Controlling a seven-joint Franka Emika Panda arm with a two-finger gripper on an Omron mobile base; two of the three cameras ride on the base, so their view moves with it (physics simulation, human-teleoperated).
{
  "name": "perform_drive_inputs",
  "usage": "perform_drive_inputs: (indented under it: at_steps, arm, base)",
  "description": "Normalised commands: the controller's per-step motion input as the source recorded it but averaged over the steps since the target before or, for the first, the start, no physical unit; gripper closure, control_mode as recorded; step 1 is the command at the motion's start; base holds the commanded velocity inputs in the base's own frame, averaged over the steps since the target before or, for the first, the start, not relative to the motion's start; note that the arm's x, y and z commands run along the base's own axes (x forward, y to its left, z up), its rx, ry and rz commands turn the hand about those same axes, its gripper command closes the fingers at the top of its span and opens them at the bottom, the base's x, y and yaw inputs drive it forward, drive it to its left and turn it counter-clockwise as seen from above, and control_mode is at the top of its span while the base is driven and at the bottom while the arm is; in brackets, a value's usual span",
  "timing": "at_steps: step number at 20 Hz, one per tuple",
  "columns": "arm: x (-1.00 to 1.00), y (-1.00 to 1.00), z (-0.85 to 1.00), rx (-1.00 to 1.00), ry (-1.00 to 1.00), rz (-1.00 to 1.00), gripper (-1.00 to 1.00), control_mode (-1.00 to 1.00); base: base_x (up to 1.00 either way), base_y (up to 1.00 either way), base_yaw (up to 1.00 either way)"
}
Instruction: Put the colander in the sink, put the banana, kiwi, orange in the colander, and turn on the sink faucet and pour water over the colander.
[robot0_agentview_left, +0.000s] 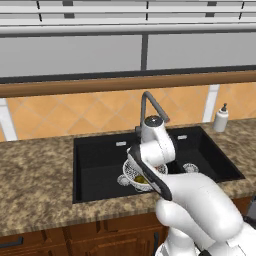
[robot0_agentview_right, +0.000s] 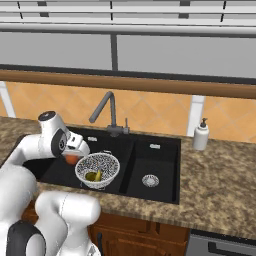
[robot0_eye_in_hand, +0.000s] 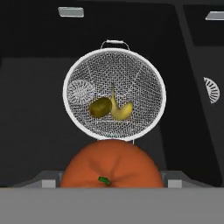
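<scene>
Orange (robot0_eye_in_hand: 109, 165) is clamped between the fingers (robot0_eye_in_hand: 109, 181), held above the near rim of the colander (robot0_eye_in_hand: 114, 94). Open black floor of the sink (robot0_eye_in_hand: 35, 113) is seen around the colander in the large basin. Inside the mesh, the kiwi (robot0_eye_in_hand: 100, 107) and banana (robot0_eye_in_hand: 120, 109) are touching. Beyond, the faucet (robot0_agentview_right: 107, 112) is set at the back edge, and a soap bottle (robot0_agentview_right: 201, 135) on the tabletop (robot0_agentview_right: 220, 175).

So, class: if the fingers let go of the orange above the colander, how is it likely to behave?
The orange looks round and smooth, so it will probably roll once it lands. The colander's curved mesh should steer it toward the bottom, perhaps nudging the kiwi and banana. It looks firm, so bruising seems unlikely.
</scene>
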Motion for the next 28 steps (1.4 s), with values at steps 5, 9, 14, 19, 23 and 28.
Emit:
perform_drive_inputs:
  at_steps: [5,9,14,19,23,28]
  arm:
    - [0.55,0.1,-0.46,0.0,-0.04,0.04,1.0,-1.0]
    - [0.4,0.02,-0.57,0.0,-0.02,0.04,1.0,-1.0]
    - [0.47,0.0,-0.33,0.0,0.0,0.0,1.0,-1.0]
    - [0.28,-0.14,-0.3,0.0,0.03,0.0,1.0,-1.0]
    - [0.09,-0.09,-0.21,0.0,0.08,0.0,1.0,-1.0]
    - [0.22,-0.08,-0.24,0.0,0.05,0.0,1.0,-1.0]
  base:
    - [0.0,0.0,0.0]
    - [0.0,0.0,0.0]
    - [0.0,0.0,0.0]
    - [0.0,0.0,0.0]
    - [0.0,0.0,0.0]
    - [0.0,0.0,0.0]
